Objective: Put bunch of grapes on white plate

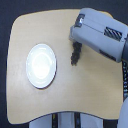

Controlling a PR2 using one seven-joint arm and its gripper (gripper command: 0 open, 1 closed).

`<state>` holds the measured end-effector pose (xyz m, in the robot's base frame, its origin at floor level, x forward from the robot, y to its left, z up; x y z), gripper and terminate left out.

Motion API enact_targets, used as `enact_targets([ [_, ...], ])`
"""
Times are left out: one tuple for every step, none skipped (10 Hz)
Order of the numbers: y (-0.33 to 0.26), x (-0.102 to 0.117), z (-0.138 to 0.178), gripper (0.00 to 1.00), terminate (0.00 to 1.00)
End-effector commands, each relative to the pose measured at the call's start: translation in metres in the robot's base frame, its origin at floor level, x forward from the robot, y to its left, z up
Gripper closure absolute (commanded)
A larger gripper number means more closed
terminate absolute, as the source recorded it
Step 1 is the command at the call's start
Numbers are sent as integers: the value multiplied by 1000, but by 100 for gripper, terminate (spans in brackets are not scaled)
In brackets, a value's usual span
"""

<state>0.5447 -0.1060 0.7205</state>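
A round white plate (41, 65) lies on the wooden table (75, 95) toward the exterior view's left. The dark bunch of grapes (75, 54) hangs or lies just below the grey arm, to the plate's right and apart from it. My gripper (76, 44) is at the arm's lower left tip, right above the grapes' top end. The fingers are mostly hidden by the arm's bulky housing, so I cannot tell if they are clamped on the bunch. No green stem shows.
The large grey arm housing (100, 34) covers the table's upper right corner. The table's rounded edges run along the frame's left and bottom, with dark floor beyond. Pale legs or a stand (65, 122) show below the table's front edge.
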Motion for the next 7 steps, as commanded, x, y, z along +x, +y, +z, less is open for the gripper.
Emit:
enact_targets([
  [1, 1, 12, 100, 0],
  [-1, 1, 15, 100, 0],
  [-2, 1, 19, 100, 0],
  [-2, 0, 25, 100, 0],
  [4, -2, 38, 100, 0],
  [7, -3, 48, 100, 0],
  [12, -4, 67, 100, 0],
])
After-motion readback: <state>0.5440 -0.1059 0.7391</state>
